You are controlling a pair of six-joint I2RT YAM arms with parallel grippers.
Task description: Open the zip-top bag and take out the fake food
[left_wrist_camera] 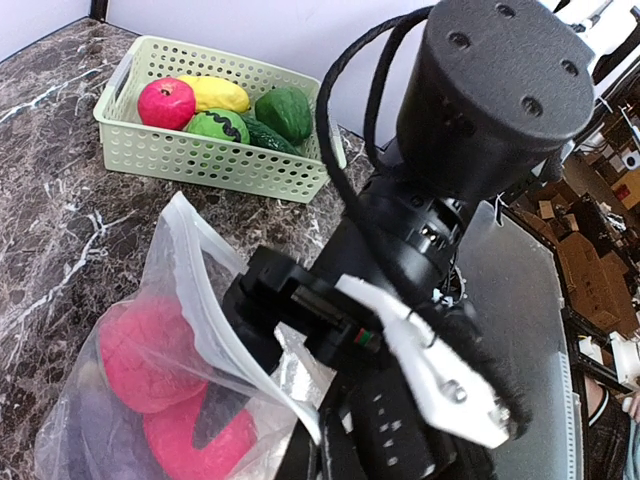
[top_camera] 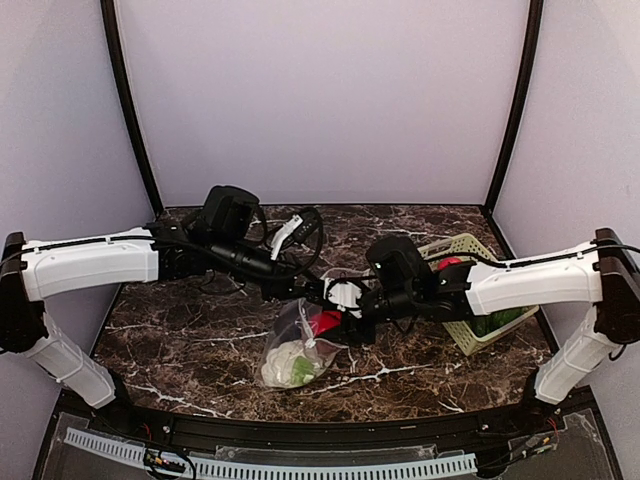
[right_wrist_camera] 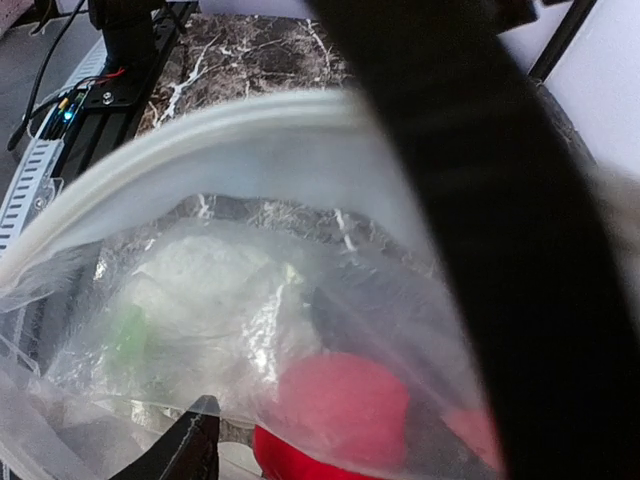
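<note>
I judge the bag (top_camera: 295,350) partly open, the food (right_wrist_camera: 340,405) all inside; the left fingers pinch it, not the right fingers.

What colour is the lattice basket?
The basket is light green, clearest in the left wrist view.

The left arm (top_camera: 90,262) and right arm (top_camera: 530,284) have white shells, black round joints and looped black cables (top_camera: 312,232).

The dark, white-veined marble table (top_camera: 190,345) is carrying the zip-top bag (top_camera: 296,352), which is sagging toward the front middle. The light-green basket (top_camera: 463,338) is sitting by the right edge.
</note>
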